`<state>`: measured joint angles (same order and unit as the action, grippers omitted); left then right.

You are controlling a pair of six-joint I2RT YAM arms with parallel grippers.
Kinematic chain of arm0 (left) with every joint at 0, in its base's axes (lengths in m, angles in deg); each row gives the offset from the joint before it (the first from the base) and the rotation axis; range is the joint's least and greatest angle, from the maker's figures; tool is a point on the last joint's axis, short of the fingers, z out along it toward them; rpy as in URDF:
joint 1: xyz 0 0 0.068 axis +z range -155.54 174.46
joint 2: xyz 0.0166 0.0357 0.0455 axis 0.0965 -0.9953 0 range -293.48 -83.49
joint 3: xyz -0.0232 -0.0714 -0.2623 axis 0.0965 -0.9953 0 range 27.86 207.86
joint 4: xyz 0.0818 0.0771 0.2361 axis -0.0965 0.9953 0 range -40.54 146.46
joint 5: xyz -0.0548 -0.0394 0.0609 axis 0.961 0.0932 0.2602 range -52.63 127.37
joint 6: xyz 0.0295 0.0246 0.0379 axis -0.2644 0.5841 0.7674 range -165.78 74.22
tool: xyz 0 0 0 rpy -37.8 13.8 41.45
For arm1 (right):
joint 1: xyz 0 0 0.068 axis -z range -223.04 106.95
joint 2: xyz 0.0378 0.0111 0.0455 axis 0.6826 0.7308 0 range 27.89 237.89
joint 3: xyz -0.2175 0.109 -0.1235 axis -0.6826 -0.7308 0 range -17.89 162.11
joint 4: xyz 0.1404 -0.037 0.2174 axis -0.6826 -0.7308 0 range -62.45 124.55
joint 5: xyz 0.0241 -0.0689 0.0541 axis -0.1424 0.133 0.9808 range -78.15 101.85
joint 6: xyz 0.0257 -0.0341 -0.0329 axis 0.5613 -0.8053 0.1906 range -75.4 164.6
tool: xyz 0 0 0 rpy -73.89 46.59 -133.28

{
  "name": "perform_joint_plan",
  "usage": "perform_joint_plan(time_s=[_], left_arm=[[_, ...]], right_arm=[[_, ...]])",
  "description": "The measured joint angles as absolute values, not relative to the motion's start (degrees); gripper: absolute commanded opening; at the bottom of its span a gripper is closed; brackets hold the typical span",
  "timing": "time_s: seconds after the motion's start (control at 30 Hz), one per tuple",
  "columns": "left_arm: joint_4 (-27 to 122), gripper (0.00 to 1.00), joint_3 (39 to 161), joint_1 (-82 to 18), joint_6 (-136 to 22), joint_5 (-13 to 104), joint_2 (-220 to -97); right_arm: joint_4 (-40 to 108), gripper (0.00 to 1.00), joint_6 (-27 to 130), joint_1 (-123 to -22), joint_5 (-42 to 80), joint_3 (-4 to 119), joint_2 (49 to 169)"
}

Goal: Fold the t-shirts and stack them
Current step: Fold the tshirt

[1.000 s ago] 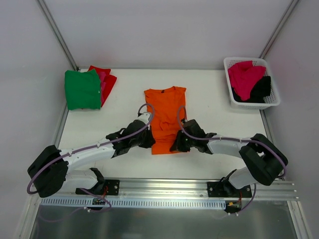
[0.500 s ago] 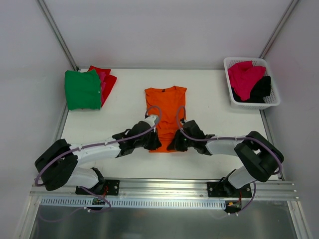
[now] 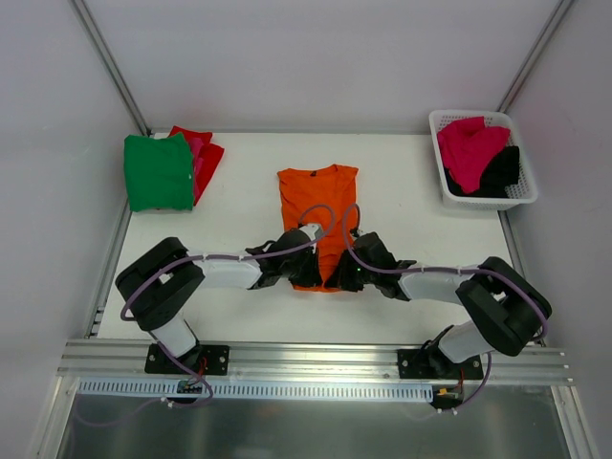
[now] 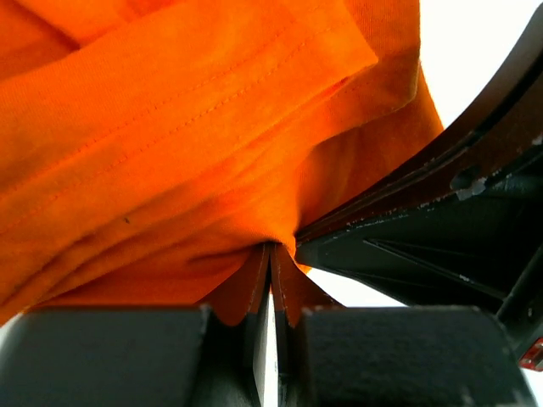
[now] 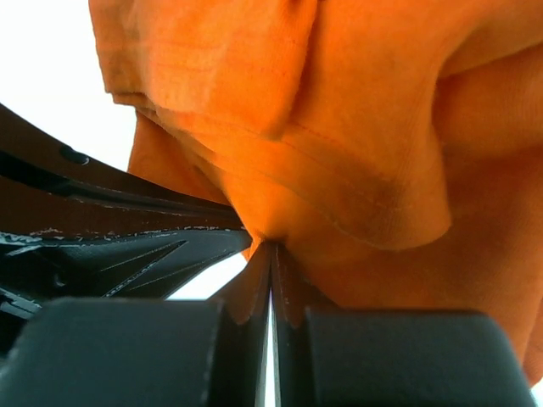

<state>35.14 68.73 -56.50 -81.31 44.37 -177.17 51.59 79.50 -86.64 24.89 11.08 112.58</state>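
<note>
An orange t-shirt (image 3: 317,206) lies in the middle of the white table, folded into a narrow strip with its collar at the far end. My left gripper (image 3: 313,271) is shut on its near hem from the left, with orange cloth (image 4: 170,153) pinched at the fingertips. My right gripper (image 3: 338,274) is shut on the same hem from the right, with cloth (image 5: 356,153) bunched at its tips. The two grippers stand almost together. A folded green t-shirt (image 3: 158,171) lies on a red one (image 3: 208,153) at the far left. Magenta-pink (image 3: 470,148) and black (image 3: 502,173) t-shirts fill the basket.
A white plastic lattice basket (image 3: 442,122) stands at the far right corner of the table. Metal frame posts rise at both far corners. The arm bases sit on a rail along the near edge.
The left gripper has drawn inward toward the right one with the orange hem. The shirt's near end has narrowed and bunched between them.
</note>
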Motion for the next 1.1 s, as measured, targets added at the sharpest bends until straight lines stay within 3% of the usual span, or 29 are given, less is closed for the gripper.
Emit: perform_joint_plan(time_s=[0.77,1.1], left_arm=[[40.88,0.00,76.38,-56.08,-80.20,42.84,-177.20],[40.69,0.00,80.70,-55.30,-79.63,43.41,-184.89]], right_arm=[[52.09,0.01,79.28,-86.51,24.32,10.73,112.36],[52.64,0.00,79.28,-86.53,24.32,10.34,112.25]])
